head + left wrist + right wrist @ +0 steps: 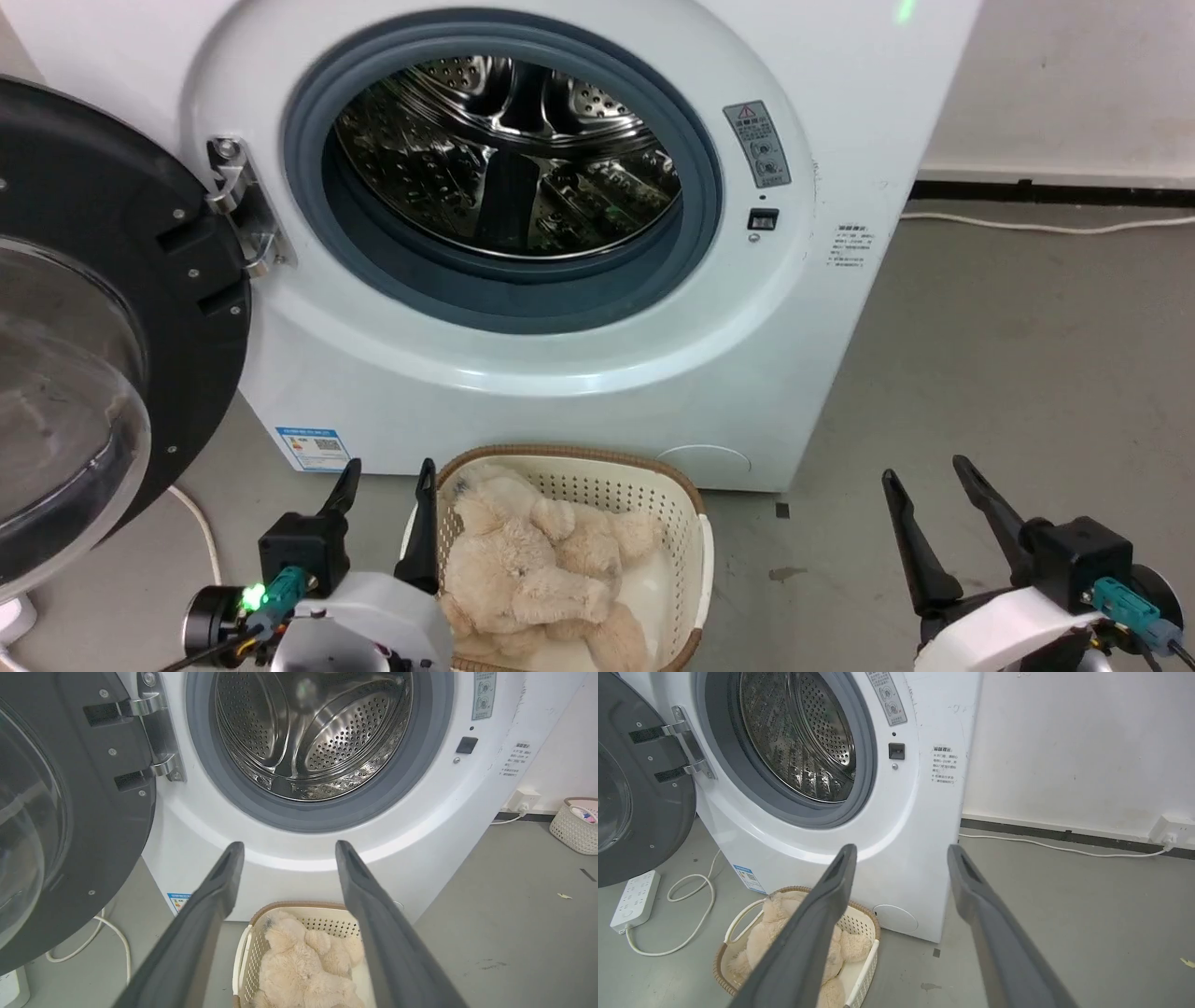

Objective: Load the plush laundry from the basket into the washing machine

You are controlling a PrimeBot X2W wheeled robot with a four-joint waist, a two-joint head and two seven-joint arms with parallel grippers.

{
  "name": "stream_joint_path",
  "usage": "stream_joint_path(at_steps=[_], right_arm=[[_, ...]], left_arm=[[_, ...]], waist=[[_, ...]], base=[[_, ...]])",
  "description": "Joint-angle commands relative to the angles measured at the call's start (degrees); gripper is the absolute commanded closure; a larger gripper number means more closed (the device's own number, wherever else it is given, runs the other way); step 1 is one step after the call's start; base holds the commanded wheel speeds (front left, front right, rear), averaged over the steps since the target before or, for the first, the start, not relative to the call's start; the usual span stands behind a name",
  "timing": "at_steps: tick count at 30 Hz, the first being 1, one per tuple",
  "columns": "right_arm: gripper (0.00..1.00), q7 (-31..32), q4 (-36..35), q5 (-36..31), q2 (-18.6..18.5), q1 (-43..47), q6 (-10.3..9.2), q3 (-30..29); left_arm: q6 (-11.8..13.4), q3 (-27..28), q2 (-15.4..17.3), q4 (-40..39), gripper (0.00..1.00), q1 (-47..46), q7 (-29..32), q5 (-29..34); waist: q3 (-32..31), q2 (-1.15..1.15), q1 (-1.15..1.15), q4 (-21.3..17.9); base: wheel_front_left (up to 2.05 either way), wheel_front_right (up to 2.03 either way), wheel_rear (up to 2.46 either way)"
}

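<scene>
Left tool (390, 465) beside basket (611, 489), bear (523, 565) inside

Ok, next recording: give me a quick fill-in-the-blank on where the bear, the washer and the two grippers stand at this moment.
1. The plush bear lies in the ____.
2. The washing machine has its door standing ____.
3. Its steel drum is ____ of laundry.
4. The left gripper and the right gripper, jaws apart, hold ____.

Missing words: basket; open; empty; nothing.
</scene>
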Motion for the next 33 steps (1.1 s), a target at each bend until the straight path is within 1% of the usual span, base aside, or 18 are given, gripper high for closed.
stream_joint_path(at_steps=[1, 10, 25, 29, 33], right_arm=[[0.0, -0.68, -0.05, 0.79, 0.0, 0.59, -0.01, -0.2], [0.0, -1.75, -0.59, 2.43, 0.0, 0.06, -0.02, -0.49], [0.0, -3.54, -2.23, 6.0, -0.01, -1.32, -0.02, -0.66], [0.0, -4.01, -2.63, 7.16, -0.01, -1.59, -0.02, -0.72], [0.0, -4.61, -3.08, 8.61, -0.01, -1.54, -0.03, -1.07]], left_arm=[[-0.27, -0.34, 0.21, 0.75, 0.0, -1.39, -0.4, -0.66], [-1.1, -1.81, 1.02, 4.89, 0.0, -4.77, 0.16, -2.88], [-2.24, -5.59, 3.47, 11.88, 0.0, -11.96, 0.52, -5.85], [-2.5, -7.02, 4.36, 13.98, 0.0, -14.03, 1.3, -6.49], [-2.83, -9.29, 5.58, 16.76, 0.0, -17.02, 3.7, -7.17]], waist=[[0.62, 0.0, 0.0, -0.28], [3.86, 0.0, 0.0, -1.98], [10.93, 0.0, 0.0, -5.78], [13.16, 0.0, 0.0, -7.01], [16.17, 0.0, 0.0, -8.56]], base=[[0.0, 0.0, 0.0], [0.0, 0.0, 0.0], [0.0, 0.0, 0.0], [0.0, 0.0, 0.0], [0.0, 0.0, 0.0]])
